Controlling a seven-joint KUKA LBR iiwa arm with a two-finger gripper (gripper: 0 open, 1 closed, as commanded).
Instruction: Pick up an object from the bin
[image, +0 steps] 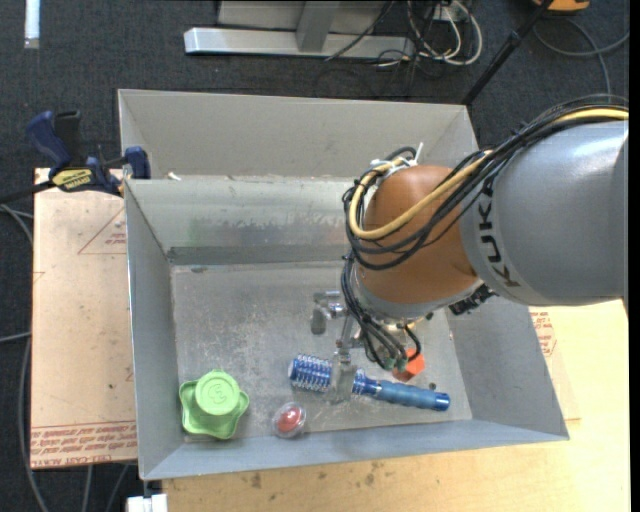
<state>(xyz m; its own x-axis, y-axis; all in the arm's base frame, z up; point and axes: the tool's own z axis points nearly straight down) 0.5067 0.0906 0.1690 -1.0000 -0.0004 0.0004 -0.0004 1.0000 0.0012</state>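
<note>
pincer (345, 378) low over the blue brush (400, 395) near the front of the bin (150, 300); its opening cannot be told; step judged: grasp approach; next calls for closing squarely on the handle, then lifting

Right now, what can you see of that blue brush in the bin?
The blue brush lies flat in the bin, near its front wall. It looks like plastic: a bristly head to the left, a smooth handle to the right. The tool sits over its neck; whether it touches, I cannot tell.
</note>
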